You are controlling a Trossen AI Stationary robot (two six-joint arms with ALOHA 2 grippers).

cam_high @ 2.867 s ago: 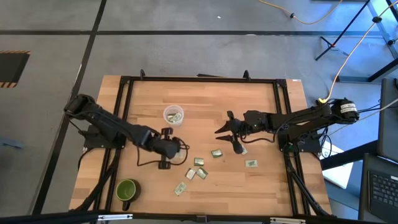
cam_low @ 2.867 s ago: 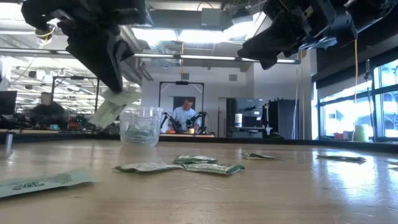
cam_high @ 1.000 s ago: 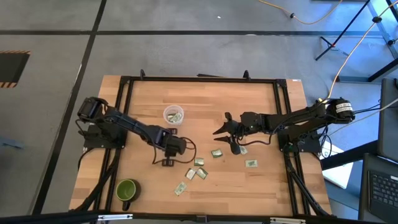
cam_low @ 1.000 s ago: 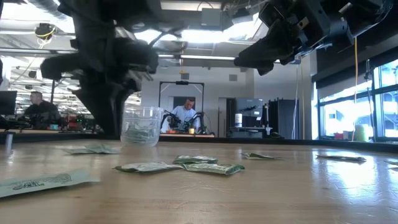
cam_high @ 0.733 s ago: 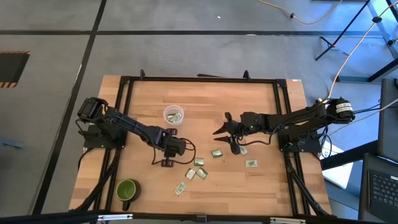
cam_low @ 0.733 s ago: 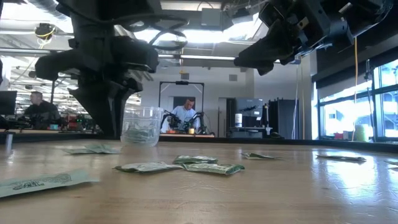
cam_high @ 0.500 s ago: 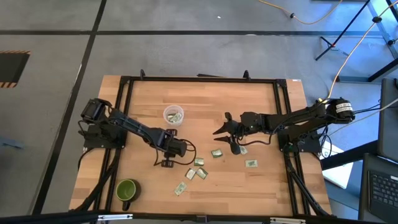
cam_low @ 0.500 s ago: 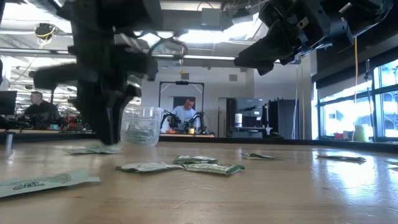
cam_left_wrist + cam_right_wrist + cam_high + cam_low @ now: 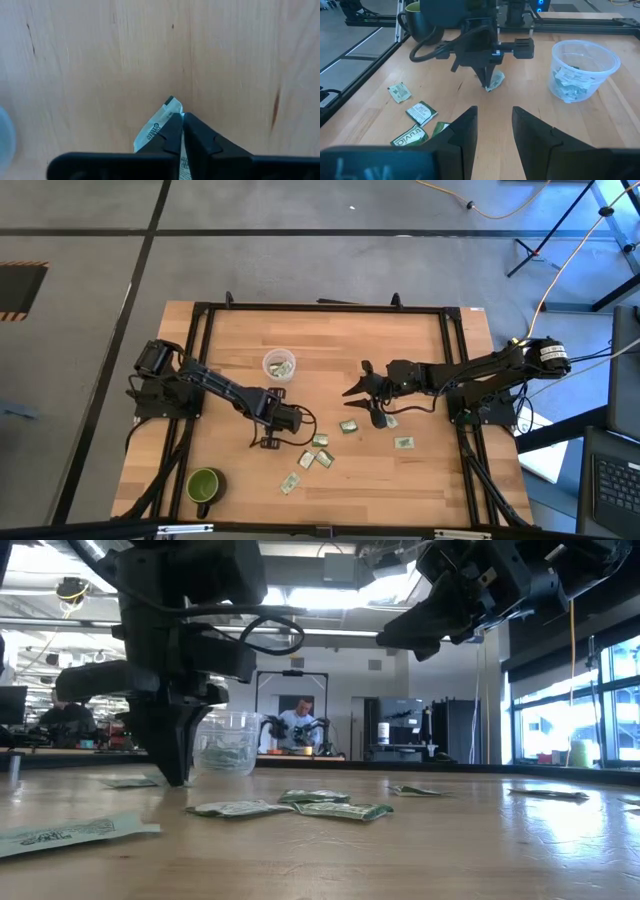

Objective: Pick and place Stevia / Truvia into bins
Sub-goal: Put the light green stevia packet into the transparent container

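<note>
The left gripper (image 9: 266,430) is down at the wooden table (image 9: 420,480), its two dark fingers (image 9: 192,137) pressed together on a green-and-white sachet (image 9: 159,127) that lies on the wood — the packet's corner shows just past the fingertips in the left wrist view; seen from the right wrist, the same gripper (image 9: 485,82) points straight down with the sachet (image 9: 495,80) crumpled at its tip. The clear cup (image 9: 279,366) stands upright just beyond the left gripper, toward the table's far edge, and holds several sachets; in the low view the cup (image 9: 226,743) sits directly behind the lowered fingers. The right gripper (image 9: 362,393) hangs above the table's middle with its fingers (image 9: 462,131) partly open and nothing between them. Loose sachets lie flat on the wood — one (image 9: 348,426) under the right gripper, another (image 9: 404,442) nearer the right arm's base, a small cluster (image 9: 317,452) between the two grippers toward the near edge, and one (image 9: 290,483) nearer still. A green mug (image 9: 204,485) stands at the near left corner; in the room beyond the table a person (image 9: 297,726) sits at another workbench.
</note>
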